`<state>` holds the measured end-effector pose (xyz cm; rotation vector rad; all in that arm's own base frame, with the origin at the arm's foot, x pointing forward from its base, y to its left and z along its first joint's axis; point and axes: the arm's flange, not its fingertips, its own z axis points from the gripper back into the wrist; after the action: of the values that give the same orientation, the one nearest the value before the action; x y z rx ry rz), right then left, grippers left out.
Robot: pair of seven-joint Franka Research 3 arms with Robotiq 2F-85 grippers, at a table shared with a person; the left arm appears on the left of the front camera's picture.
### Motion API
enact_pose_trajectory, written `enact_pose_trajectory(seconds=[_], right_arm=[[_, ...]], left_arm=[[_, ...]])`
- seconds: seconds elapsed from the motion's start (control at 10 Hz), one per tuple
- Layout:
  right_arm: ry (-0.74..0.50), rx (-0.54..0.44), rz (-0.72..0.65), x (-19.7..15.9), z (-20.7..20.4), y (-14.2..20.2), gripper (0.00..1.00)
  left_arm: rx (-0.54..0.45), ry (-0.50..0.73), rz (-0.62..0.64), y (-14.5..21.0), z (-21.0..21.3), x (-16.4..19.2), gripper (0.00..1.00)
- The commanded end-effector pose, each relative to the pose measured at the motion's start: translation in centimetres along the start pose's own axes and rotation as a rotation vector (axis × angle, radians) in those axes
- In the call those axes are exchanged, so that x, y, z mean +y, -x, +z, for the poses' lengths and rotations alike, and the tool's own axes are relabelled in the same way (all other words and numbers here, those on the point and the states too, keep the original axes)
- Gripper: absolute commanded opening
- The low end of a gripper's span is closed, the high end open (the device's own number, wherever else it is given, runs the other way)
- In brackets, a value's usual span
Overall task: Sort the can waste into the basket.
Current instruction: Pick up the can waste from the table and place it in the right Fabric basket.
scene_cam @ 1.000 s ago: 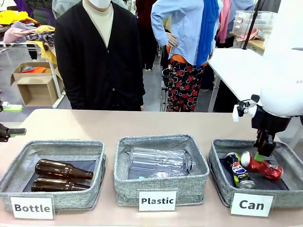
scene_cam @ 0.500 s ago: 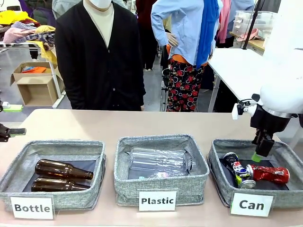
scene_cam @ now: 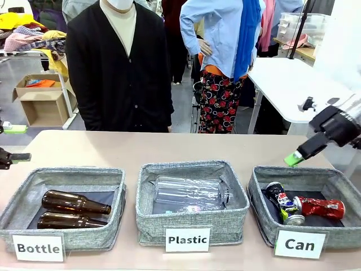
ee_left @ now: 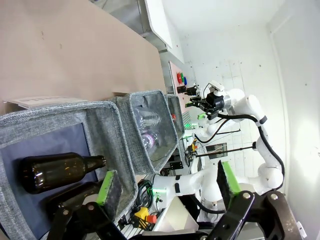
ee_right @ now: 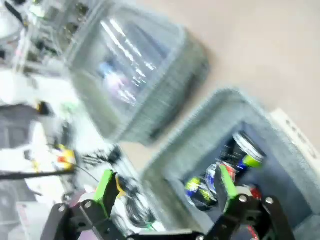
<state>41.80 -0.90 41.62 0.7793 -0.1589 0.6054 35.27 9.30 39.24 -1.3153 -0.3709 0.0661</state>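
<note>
— What do we have on the left of the table (scene_cam: 113, 148)?
— A grey basket signed "Bottle" (scene_cam: 62, 206), with two brown glass bottles (scene_cam: 75, 202) lying side by side.
— And in the middle?
— We see the "Plastic" basket (scene_cam: 192, 210) holding two clear plastic bottles (scene_cam: 189, 192) on their sides. A person in a black cardigan (scene_cam: 118, 68) stands beyond.

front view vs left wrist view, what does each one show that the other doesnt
Front alone: the person, the red can and Pepsi can lying in the Can basket, and its sign. Left wrist alone: the coiled black cable beside the baskets. Both: the Bottle basket with brown bottles, the Plastic basket, the right gripper.
</note>
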Motion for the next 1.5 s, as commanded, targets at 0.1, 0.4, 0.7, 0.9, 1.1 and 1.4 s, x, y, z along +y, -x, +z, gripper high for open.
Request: enact_pose_trajectory(seconds=[0.1, 0.4, 0.7, 0.9, 1.1, 1.4], right_arm=[[-0.547, -0.642, -0.259, -1.7, 1.1, 1.8, 1.00], [-0.681, -0.734, -0.421, -2.9, 0.3, 2.8, 1.00], [-0.464, -0.412, -0.261, -2.3, 1.6, 2.7, 1.00], [-0.464, -0.412, -0.261, -2.3, 1.6, 2.7, 1.00], [-0.464, -0.412, -0.261, -2.3, 1.6, 2.7, 1.00], [-0.464, -0.412, -0.261, -2.3, 1.6, 2.7, 1.00]], left_arm=[[-0.013, 0.008, 0.008, 0.1, 0.0, -0.3, 1.00], [-0.013, 0.008, 0.008, 0.1, 0.0, -0.3, 1.00], [-0.013, 0.008, 0.008, 0.1, 0.0, -0.3, 1.00], [-0.013, 0.008, 0.008, 0.1, 0.0, -0.3, 1.00], [-0.013, 0.008, 0.008, 0.1, 0.0, -0.3, 1.00], [-0.013, 0.008, 0.008, 0.1, 0.0, -0.3, 1.00]])
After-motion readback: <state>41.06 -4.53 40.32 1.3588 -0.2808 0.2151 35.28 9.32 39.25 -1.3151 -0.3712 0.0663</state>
